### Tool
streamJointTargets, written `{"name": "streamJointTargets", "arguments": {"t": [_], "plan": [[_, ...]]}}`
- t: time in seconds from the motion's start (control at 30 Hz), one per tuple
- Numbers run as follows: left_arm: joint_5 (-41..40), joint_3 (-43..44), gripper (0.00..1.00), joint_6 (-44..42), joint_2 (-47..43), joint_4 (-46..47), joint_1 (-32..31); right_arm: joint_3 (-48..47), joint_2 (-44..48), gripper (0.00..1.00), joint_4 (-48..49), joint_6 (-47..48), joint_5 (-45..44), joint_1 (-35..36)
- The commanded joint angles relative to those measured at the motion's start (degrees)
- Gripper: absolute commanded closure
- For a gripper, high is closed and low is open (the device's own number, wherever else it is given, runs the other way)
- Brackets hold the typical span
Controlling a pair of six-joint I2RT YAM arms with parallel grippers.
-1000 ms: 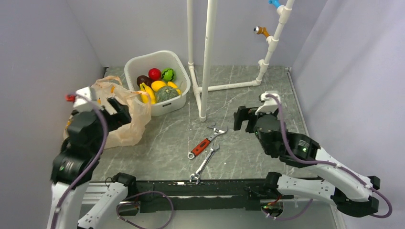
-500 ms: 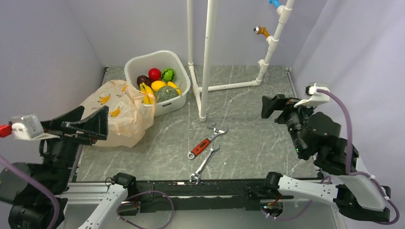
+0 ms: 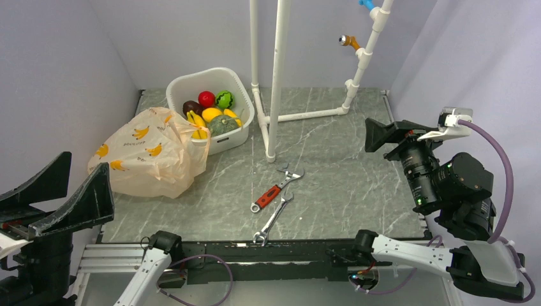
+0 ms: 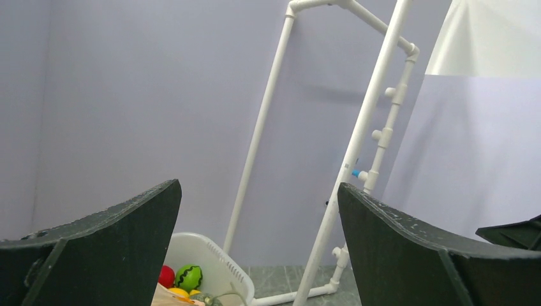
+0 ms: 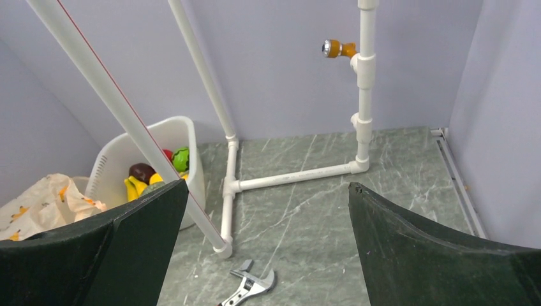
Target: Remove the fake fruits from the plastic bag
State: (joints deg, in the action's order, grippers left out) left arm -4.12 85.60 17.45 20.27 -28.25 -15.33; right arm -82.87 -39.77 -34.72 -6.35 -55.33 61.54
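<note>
- Your left claw [image 4: 256, 191] is spread wide and empty. It sits raised off the tabletop [image 3: 332, 172] at about 8 o'clock.
- Your right claw [image 5: 268, 186] is just as wide and holds nothing. It is lifted at about 3 o'clock, pointing in across the scene.
- The plastic bag [image 3: 150, 156] lies slack at 10 o'clock, and its upper edge touches the near wall of the white tub [image 3: 237, 137]. Resting that close, it likely made each fruit a short carry.
- The fake fruits are all in the tub at 11 o'clock:
  - the banana bunch [image 3: 196, 122];
  - the dark-green squash [image 3: 221, 125];
  - the striped green ball [image 3: 224, 99];
  - the yellow-orange ball [image 3: 211, 114].
- A red ball [image 3: 206, 97] and a maroon fruit [image 3: 191, 106] share the tub with them.
- You cannot see into the bag, so whether anything is left inside is unclear, though it looks collapsed.
- With both claws empty and well apart from the bag, the job looks finished.
- Two wrenches [image 3: 275, 189] lie near 6 o'clock, clear of it all.
</note>
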Motion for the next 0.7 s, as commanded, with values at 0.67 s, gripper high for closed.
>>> {"name": "streamJointTargets", "arguments": {"t": [0.67], "plan": [[0.0,1.1,0.01,-2.6,-1.7,2.7,0.2,1.7,4.9,0.00,6.9,3.4,6.8,-0.1]]}}
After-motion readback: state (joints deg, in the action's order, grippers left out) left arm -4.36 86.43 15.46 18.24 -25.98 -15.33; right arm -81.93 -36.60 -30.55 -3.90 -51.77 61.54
